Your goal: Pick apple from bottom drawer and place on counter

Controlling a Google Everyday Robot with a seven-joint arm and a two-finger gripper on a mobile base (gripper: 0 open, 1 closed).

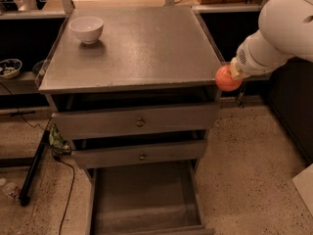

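The red-orange apple (pixel 227 79) hangs in the air just off the counter's right front corner, about level with its edge. My gripper (pixel 233 72) is shut on the apple at the end of the white arm (pixel 279 31), which reaches in from the upper right and hides most of the gripper. The counter (pixel 142 43) is a broad grey metal top. The bottom drawer (pixel 142 195) is pulled open at the foot of the cabinet, and its flat grey floor is bare.
A white bowl (pixel 86 29) stands at the counter's back left. Two drawers with brass knobs (pixel 140 123) sit slightly open above the bottom drawer. A small patterned bowl (pixel 9 67) rests on a dark shelf at the left. Cables (pixel 58 146) trail on the speckled floor.
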